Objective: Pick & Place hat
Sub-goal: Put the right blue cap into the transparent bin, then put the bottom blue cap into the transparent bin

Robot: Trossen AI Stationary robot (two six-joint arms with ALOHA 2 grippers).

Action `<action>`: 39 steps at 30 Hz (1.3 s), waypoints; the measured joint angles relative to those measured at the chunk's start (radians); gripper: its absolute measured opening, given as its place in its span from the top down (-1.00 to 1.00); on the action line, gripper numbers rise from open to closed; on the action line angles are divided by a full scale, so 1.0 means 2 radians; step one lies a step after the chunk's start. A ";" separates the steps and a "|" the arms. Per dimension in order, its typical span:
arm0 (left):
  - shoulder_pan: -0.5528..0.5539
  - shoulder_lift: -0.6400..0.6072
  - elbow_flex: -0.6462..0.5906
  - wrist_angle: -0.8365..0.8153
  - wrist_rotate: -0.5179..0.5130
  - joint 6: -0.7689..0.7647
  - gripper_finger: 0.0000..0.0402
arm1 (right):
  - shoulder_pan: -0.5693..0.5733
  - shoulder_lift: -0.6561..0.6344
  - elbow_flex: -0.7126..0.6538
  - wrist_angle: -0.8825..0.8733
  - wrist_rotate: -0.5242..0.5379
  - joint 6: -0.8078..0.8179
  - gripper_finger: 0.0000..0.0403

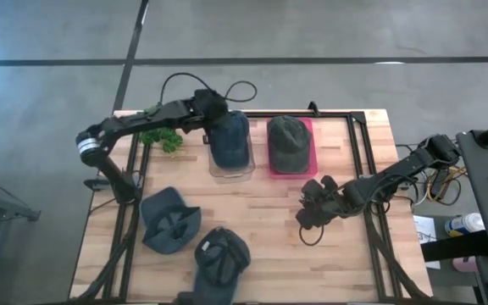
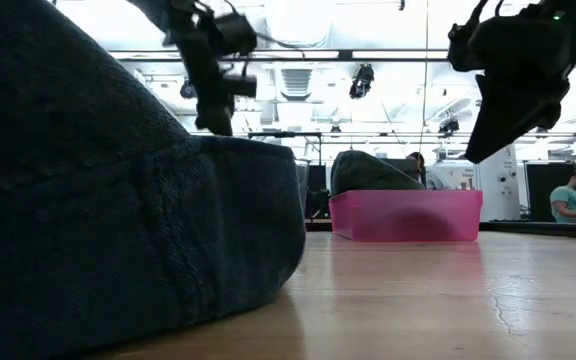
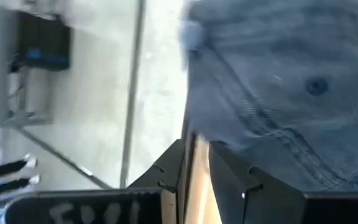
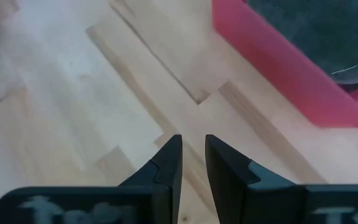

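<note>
While the left gripper (image 1: 213,108) hangs at the upper middle of the high view, just beside the back edge of a blue denim hat (image 1: 230,138), its fingers (image 3: 225,180) stand close together with only a thin slit between them and nothing visibly held. That hat sits in a clear tray (image 1: 231,172) near the far edge of the wooden bench (image 1: 278,246), and in the left wrist view the denim crown (image 3: 291,93) fills the upper right of the frame beyond the fingers. Just to the right of it in the high view, a dark green hat (image 1: 289,141) rests in a pink tray (image 1: 307,165); the low view shows the same pink tray (image 2: 408,216) at centre right with the green hat (image 2: 368,172) rising above its rim. The right gripper (image 1: 312,213) hovers at centre right of the high view, below the pink tray and apart from it, its fingers (image 4: 166,165) nearly pressed together over bare bench, holding nothing. Two more blue hats lie at the lower left of the high view, one (image 1: 169,221) upside down, the other (image 1: 222,257) just below and to its right. A green leafy sprig (image 1: 161,137) lies at the upper left of the bench. In the low view a person (image 2: 572,197) shows at the far right, in the room beyond.
</note>
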 joint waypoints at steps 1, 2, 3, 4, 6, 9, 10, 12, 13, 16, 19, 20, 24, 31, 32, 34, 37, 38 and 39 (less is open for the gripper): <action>-0.003 -0.007 0.004 -0.004 -0.011 -0.015 0.68 | 0.000 0.000 0.000 0.000 -0.006 0.000 0.66; -0.007 -0.014 0.009 -0.012 -0.022 -0.031 0.68 | 0.000 0.000 0.000 0.000 -0.010 0.000 0.65; -0.012 -0.023 0.013 -0.020 -0.031 -0.051 0.68 | 0.000 0.000 0.000 0.000 -0.016 -0.002 0.64; -0.017 -0.032 0.018 -0.032 -0.034 -0.071 0.68 | 0.000 0.000 0.000 0.000 -0.022 -0.005 0.63; -0.034 -0.054 0.023 -0.052 -0.026 -0.112 0.68 | 0.001 0.000 0.000 0.000 -0.040 -0.010 0.62; -0.074 -0.090 0.024 -0.069 0.071 -0.186 0.68 | 0.005 0.000 0.000 0.003 -0.067 -0.011 0.61; -0.088 -0.100 0.024 -0.075 0.119 -0.213 0.68 | 0.008 0.000 0.000 0.005 -0.073 -0.011 0.61; -0.128 -0.114 0.024 -0.083 0.191 -0.262 0.68 | 0.018 0.000 0.000 0.016 -0.078 -0.011 0.61; -0.153 -0.116 0.024 -0.090 0.205 -0.285 0.68 | 0.023 0.000 0.000 0.024 -0.078 -0.012 0.62; -0.235 -0.113 0.024 -0.132 0.202 -0.330 0.68 | 0.035 0.000 0.000 0.060 -0.071 -0.020 0.64; -0.308 -0.096 0.024 -0.169 0.179 -0.370 0.68 | 0.042 0.000 -0.003 0.096 -0.065 -0.035 0.66; -0.331 -0.088 0.024 -0.178 0.169 -0.382 0.68 | 0.043 0.000 -0.003 0.105 -0.065 -0.041 0.66; -0.406 -0.051 0.023 -0.181 0.155 -0.438 0.68 | 0.044 0.015 -0.004 0.133 -0.070 -0.062 0.65; -0.504 0.018 0.028 -0.116 0.197 -0.500 0.68 | 0.058 0.068 -0.004 0.214 -0.118 -0.061 0.61; -0.517 0.026 0.030 -0.110 0.206 -0.500 0.68 | 0.062 0.076 -0.004 0.227 -0.121 -0.056 0.61; -0.540 0.043 0.037 -0.102 0.215 -0.508 0.68 | 0.071 0.092 -0.004 0.251 -0.122 -0.038 0.62; -0.557 0.071 0.047 -0.076 0.219 -0.540 0.68 | 0.083 0.109 -0.004 0.268 -0.122 0.000 0.64; -0.558 0.081 0.051 -0.063 0.224 -0.557 0.68 | 0.088 0.114 -0.004 0.267 -0.120 0.019 0.65; -0.558 0.090 0.055 -0.050 0.231 -0.574 0.68 | 0.092 0.118 -0.004 0.267 -0.118 0.038 0.65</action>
